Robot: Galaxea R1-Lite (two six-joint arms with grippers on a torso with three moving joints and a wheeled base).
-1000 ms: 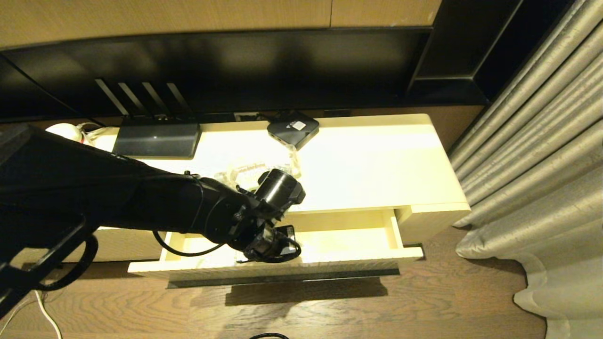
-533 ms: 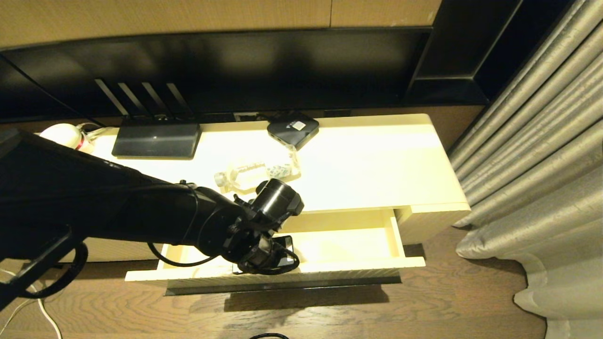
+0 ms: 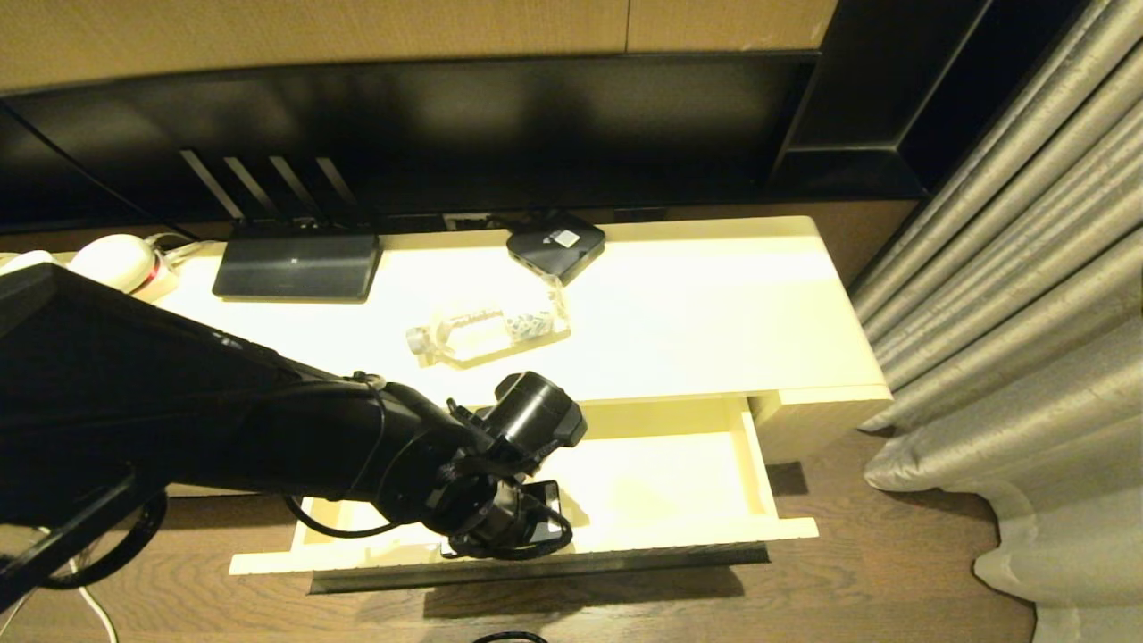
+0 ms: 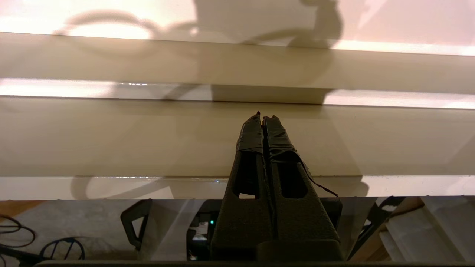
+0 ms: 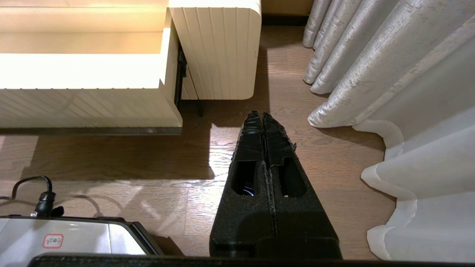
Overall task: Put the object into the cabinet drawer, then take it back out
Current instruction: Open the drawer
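The object, a small clear bottle, lies on its side on the cream cabinet top, its cap pointing left. Below it the cabinet drawer stands pulled out, and its inside shows nothing but its bare cream bottom. My left gripper reaches down just behind the drawer's front panel, left of its middle. In the left wrist view this left gripper is shut with nothing between the fingers, and the tips sit low inside the cabinet drawer. My right gripper hangs shut and empty over the wooden floor, outside the head view.
A black router and a black square box sit at the back of the cabinet top under a dark screen. A grey curtain hangs close to the cabinet's right end. My base stands on the floor.
The drawer has slid farther out toward me, and my left gripper has come back with its front panel. The bottle, partly behind my wrist before, now shows whole.
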